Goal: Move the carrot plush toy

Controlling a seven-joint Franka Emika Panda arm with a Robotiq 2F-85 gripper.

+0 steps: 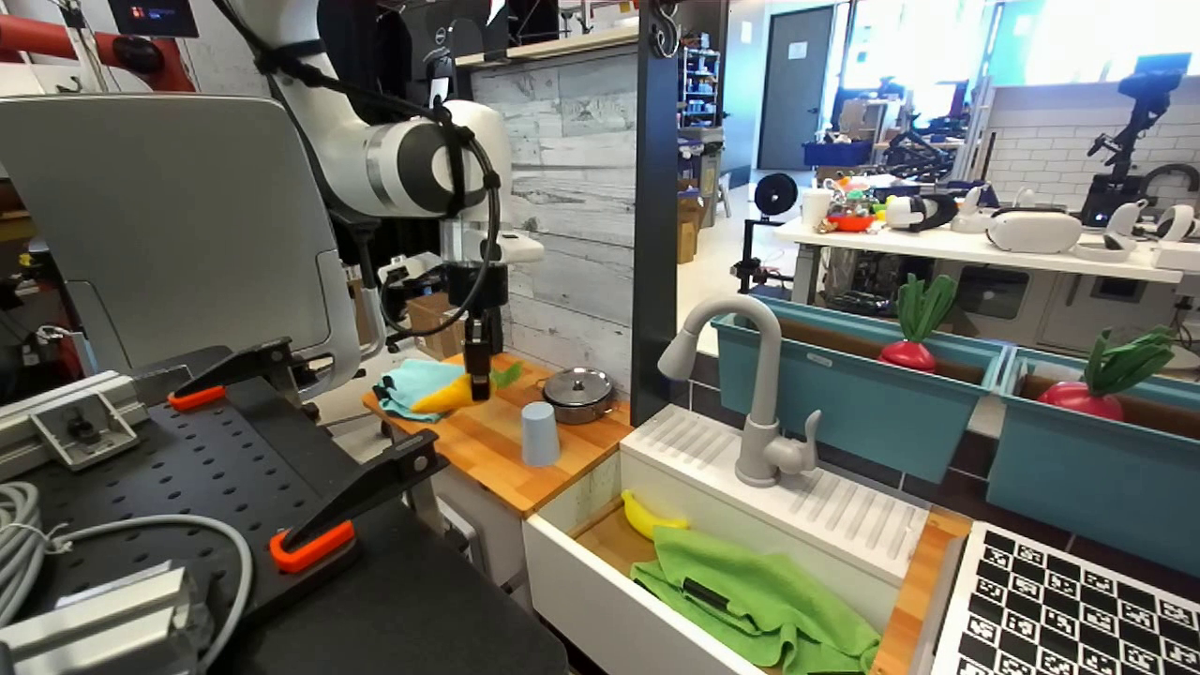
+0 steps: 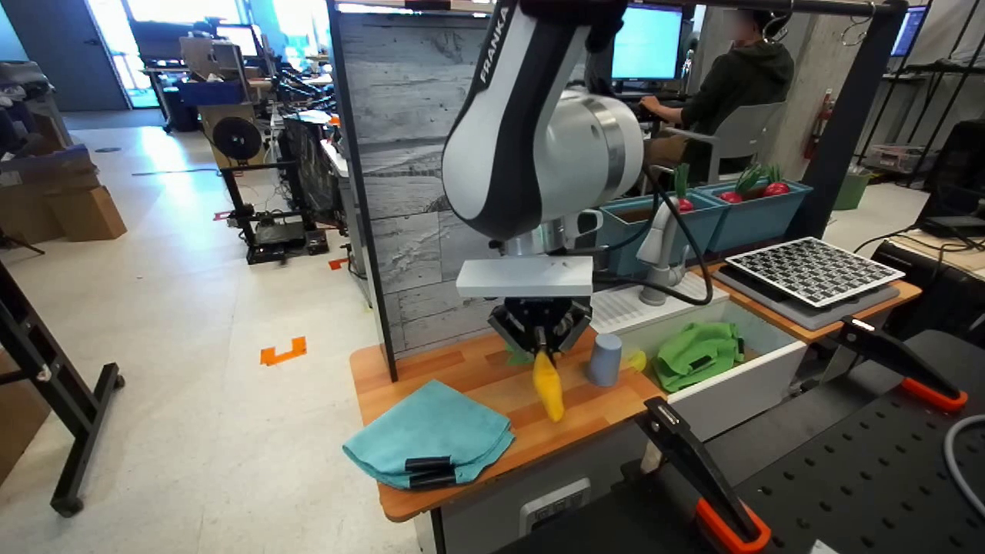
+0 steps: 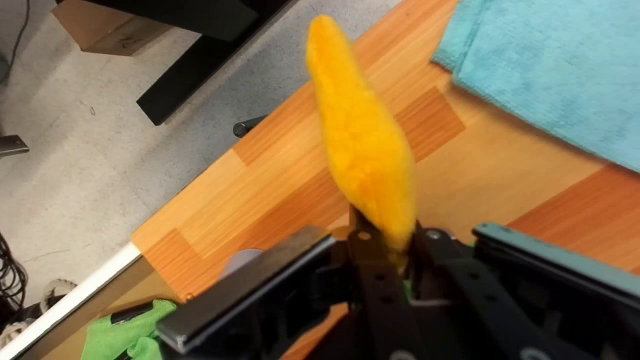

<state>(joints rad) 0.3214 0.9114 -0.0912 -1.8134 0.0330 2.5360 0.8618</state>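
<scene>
"Where's the carrot (image 2: 548, 388)?"

"In the pincer (image 3: 391, 235), clamped on its leafy end. It looks clear of the bench (image 2: 419, 368), between the corner with the blue cloth (image 2: 431, 431) and the edge by the sink (image 1: 600, 600), tip towards the long edge away from the wall (image 2: 404, 154)."

"So what's left?"

"Grasp done, I'd say. Carrying and setting down remain; nothing shows which spot is meant."

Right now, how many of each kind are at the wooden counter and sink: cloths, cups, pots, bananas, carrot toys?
Cloths, light blue cloth and green cloth: 2
Blue cup: 1
Lidded pot: 1
Yellow banana: 1
Carrot plush toy: 1
Total: 6
</scene>
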